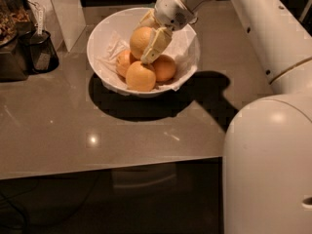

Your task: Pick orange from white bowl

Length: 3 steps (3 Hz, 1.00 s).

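The white bowl point(109, 28) stands at the back of the grey counter, lined with crinkled white wrapping. My gripper point(146, 38) reaches into it from the upper right and is shut on the orange point(140, 40), a large pale one held between the cream fingers point(156, 44) just above the others. Three more oranges lie in the bowl: one at the front point(141, 77), one at the right point(164, 68), one at the left point(123, 61), partly hidden behind the held fruit.
A dark cup point(41, 52) and a dark appliance point(9, 43) stand at the left edge. A white box point(61, 9) stands behind them. My white arm and base point(268, 155) fill the right side. The counter's front edge point(112, 167) runs across below.
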Each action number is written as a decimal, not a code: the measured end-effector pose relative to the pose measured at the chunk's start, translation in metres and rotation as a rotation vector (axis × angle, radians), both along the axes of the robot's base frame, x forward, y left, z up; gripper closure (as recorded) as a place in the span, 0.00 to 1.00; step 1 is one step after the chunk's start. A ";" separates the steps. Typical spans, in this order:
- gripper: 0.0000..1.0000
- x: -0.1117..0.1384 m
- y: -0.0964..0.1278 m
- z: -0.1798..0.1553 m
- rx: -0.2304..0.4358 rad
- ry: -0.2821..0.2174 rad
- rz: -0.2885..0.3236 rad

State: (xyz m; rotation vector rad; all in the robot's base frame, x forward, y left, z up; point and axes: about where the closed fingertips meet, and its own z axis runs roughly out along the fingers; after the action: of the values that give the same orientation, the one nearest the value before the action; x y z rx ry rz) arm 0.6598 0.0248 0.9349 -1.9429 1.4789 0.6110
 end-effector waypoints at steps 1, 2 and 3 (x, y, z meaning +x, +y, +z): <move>1.00 0.000 0.000 0.000 0.000 0.000 0.000; 1.00 0.000 0.000 0.000 0.000 0.000 0.000; 1.00 -0.018 -0.014 0.015 0.035 -0.022 -0.008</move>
State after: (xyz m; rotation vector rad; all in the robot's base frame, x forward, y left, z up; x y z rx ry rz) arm 0.6415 0.0105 0.9495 -1.9099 1.4524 0.6059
